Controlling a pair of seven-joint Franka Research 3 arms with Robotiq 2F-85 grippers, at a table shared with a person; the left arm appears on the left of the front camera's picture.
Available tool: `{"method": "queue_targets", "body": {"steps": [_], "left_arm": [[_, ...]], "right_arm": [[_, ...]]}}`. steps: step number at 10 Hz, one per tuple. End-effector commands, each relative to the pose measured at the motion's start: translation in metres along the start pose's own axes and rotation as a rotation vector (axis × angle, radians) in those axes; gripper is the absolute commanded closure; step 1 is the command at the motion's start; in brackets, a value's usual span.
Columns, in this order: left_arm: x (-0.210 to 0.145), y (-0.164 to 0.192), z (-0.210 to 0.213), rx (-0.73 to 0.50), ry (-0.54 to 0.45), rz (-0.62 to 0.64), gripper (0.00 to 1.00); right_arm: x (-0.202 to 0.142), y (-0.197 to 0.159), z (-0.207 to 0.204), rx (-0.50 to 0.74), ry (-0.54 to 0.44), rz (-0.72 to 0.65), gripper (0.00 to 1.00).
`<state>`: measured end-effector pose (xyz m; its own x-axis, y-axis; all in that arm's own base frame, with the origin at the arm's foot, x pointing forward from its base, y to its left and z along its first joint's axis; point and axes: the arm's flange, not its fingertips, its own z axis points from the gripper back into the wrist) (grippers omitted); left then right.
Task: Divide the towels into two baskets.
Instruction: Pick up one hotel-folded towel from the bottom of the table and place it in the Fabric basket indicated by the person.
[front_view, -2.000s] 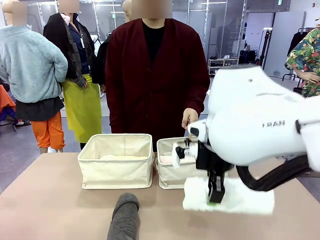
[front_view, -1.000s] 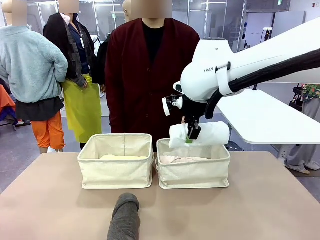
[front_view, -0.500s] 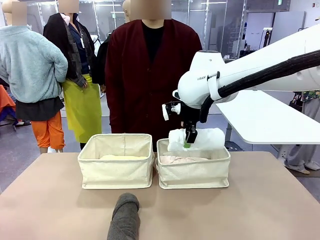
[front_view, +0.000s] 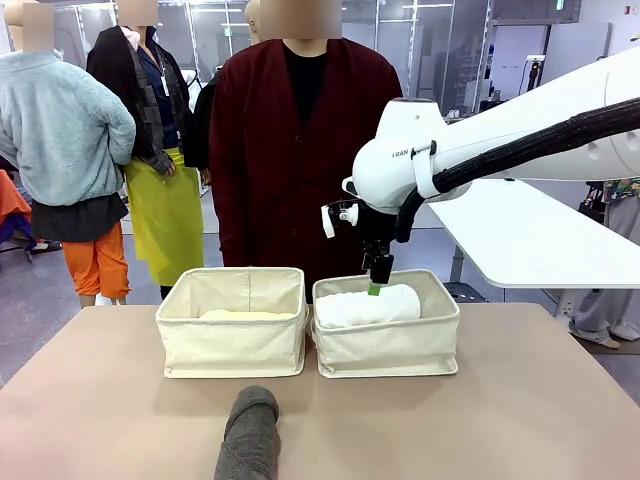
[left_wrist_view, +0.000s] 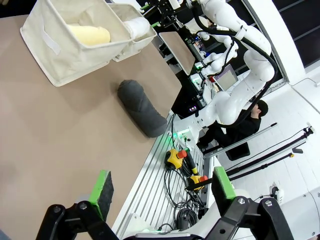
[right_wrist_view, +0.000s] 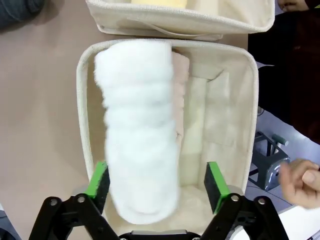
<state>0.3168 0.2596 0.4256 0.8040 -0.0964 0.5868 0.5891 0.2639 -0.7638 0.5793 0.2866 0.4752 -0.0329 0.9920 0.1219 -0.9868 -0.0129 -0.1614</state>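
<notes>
The white towel (front_view: 368, 305) lies lengthwise in the right basket (front_view: 388, 350), on top of the pale pink towel (right_wrist_view: 181, 70). My right gripper (front_view: 375, 287) hangs just above it, open, its green pads (right_wrist_view: 98, 181) standing apart on either side of the white towel (right_wrist_view: 140, 140). The left basket (front_view: 232, 345) holds the pale yellow towel (front_view: 245, 314). A dark grey towel (front_view: 248, 435) lies on the table in front of the baskets. My left gripper (left_wrist_view: 162, 187) is open with nothing in it, well back from the grey towel (left_wrist_view: 141, 107).
A person in a dark red cardigan (front_view: 310, 150) stands right behind the baskets, one hand (right_wrist_view: 300, 182) near the right basket's far side. The two baskets stand side by side, almost touching. Bare tabletop (front_view: 500, 420) surrounds the grey towel.
My right gripper carried the white towel up over the right basket, lowered it and opened. The towel has dropped into the basket onto the pink one.
</notes>
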Motion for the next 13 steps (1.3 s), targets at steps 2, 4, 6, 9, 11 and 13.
{"method": "queue_targets", "body": {"steps": [2, 4, 6, 9, 11, 13], "left_arm": [[-0.005, -0.006, -0.001, -0.006, 0.003, -0.007, 0.00], [-0.005, -0.006, -0.001, -0.006, 0.003, -0.007, 0.00], [-0.005, -0.006, -0.001, -0.006, 0.003, -0.007, 0.00], [-0.005, -0.006, -0.001, -0.006, 0.003, -0.007, 0.00], [-0.005, -0.006, -0.001, -0.006, 0.003, -0.007, 0.00], [-0.005, -0.006, -0.001, -0.006, 0.003, -0.007, 0.00]], "right_arm": [[0.000, 0.008, 0.003, -0.004, 0.027, -0.037, 0.00], [0.001, 0.001, 0.000, 0.001, 0.005, -0.006, 0.00], [0.001, 0.001, 0.000, 0.001, 0.005, -0.006, 0.00], [0.001, 0.001, 0.000, 0.001, 0.005, -0.006, 0.00], [0.001, 0.001, 0.000, 0.001, 0.005, -0.006, 0.00], [0.001, 0.001, 0.000, 0.001, 0.005, -0.006, 0.00]]}}
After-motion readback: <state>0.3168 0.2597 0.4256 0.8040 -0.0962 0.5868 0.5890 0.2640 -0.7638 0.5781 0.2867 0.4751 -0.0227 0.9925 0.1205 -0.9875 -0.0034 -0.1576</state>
